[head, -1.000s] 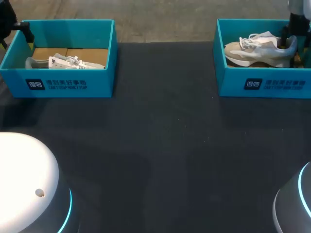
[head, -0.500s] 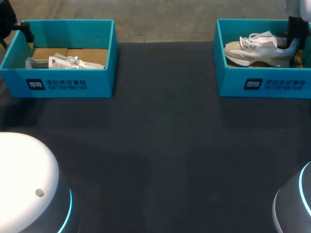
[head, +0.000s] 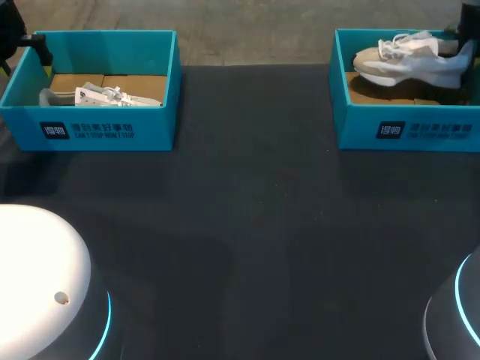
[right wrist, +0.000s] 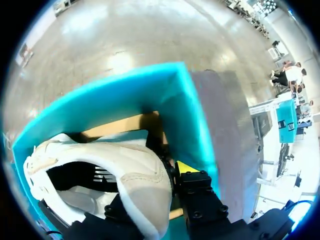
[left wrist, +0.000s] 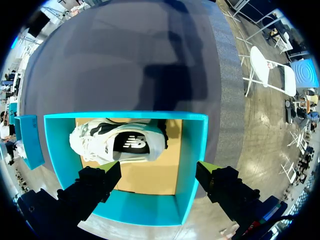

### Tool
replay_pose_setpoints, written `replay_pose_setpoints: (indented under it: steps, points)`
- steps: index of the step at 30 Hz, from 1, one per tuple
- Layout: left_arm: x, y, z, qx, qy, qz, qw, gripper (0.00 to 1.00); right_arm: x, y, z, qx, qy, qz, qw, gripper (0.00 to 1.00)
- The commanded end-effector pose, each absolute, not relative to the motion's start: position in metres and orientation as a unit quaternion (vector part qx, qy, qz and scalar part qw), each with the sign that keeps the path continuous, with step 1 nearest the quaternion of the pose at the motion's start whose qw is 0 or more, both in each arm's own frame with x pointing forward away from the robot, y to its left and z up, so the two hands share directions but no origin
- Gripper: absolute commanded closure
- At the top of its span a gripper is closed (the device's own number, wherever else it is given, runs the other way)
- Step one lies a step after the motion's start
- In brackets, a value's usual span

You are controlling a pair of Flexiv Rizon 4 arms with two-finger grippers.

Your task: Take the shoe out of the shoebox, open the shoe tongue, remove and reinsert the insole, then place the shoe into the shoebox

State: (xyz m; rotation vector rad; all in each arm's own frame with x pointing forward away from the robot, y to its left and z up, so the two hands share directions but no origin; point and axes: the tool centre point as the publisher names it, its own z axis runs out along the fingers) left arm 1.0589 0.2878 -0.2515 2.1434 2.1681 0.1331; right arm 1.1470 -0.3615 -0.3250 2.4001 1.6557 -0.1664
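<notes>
**Step one in hand: shoe at the rim**

My right gripper (right wrist: 172, 172) is clenched on the heel of the white-and-beige laced trainer (head: 411, 56). It holds the trainer at rim height over its teal cardboard shoebox (head: 405, 131), upper right of the head frame. Next, I judge: clear the front wall and set it on the dark tabletop (head: 255, 225), tongue up. My left gripper (left wrist: 157, 172) is released above a second teal shoebox (left wrist: 192, 150). Only the right wrist view shows the heel grasp; the left shows those spread fingers.
</notes>
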Motion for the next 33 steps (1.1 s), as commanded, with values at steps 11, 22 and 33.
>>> replay_pose_setpoints:
  steps: [11, 22, 33]
  points:
    - [1.059, 0.288, -0.252, 0.702, 0.71, 0.044, 0.045, 0.0, 1.114, -0.334, -0.195, 0.786, 0.596, -0.024, 0.163, 1.0]
    - [1.059, 0.288, -0.252, 0.702, 0.71, 0.044, 0.045, 0.0, 1.109, -0.315, -0.159, 0.772, 0.612, -0.006, 0.172, 1.0]
    - [1.059, 0.288, -0.252, 0.702, 0.71, 0.044, 0.045, 0.0, 1.109, -0.315, -0.159, 0.772, 0.612, -0.006, 0.172, 1.0]
